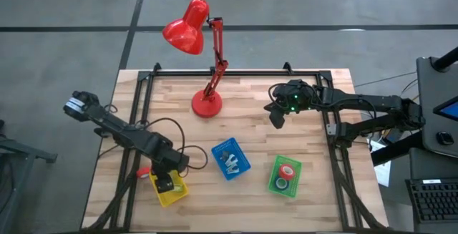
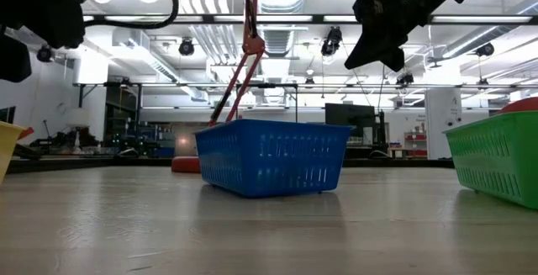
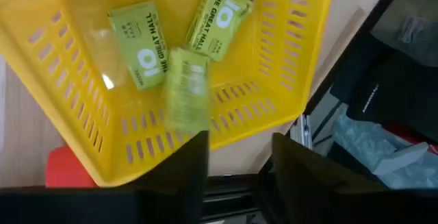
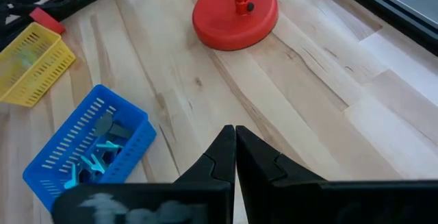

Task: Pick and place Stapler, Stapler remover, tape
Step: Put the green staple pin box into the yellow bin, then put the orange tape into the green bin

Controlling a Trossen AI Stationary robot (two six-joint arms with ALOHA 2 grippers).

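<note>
Wooden table with three trays; both arms raised, neither holding anything.

Left gripper hovers over the yellow tray at the near left edge, fingers spread; three green packets lie inside. Right gripper hangs above bare tabletop right of the red lamp's base, fingers pressed together. Tape rolls, one red-rimmed and one green-blue, sit in the green tray at near right. Blue tray, centre, holds small light-blue tools; type cannot be told.

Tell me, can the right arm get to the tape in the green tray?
Probably yes. The right gripper hangs shut above bare table, and the tape lies uncovered in the open-topped green tray, with nothing between them.
</note>
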